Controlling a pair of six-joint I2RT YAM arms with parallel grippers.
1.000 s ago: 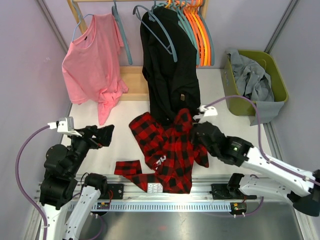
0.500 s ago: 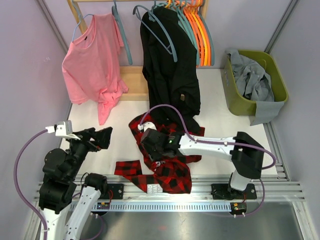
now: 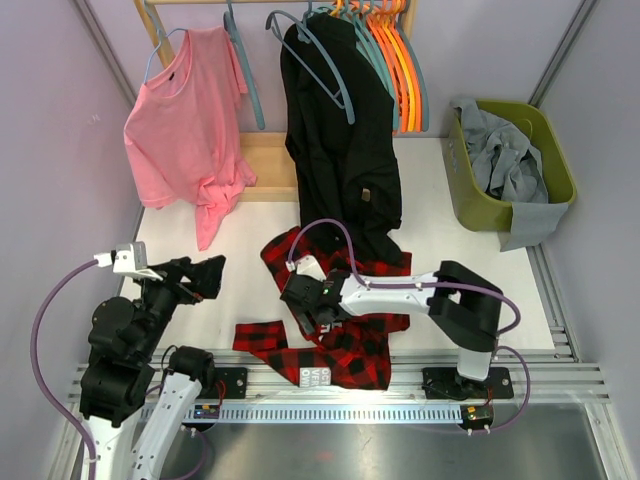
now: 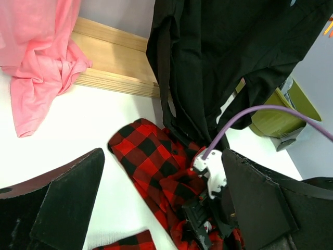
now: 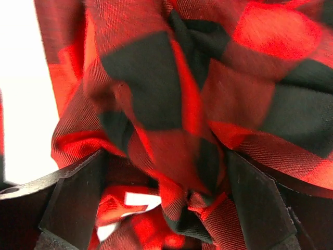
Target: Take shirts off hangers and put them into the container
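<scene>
Plain pale lilac walls [image 3: 60,120] are enclosing the space on three sides, with thin grey metal struts [image 3: 110,50] slanting across them. A flat white tabletop [image 3: 230,290] is filling the middle, catching even, soft light. A light wooden plank base [image 3: 268,165] is lying along its far edge. A ribbed aluminium rail [image 3: 350,410] is running along the near edge, and a brushed steel sheet [image 3: 350,455] below it is glinting.

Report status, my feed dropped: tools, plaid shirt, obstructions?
Left tool open, empty. Right tool open, plaid shirt bunched inside it, lying on table. Black shirt hem overlaps it.
</scene>
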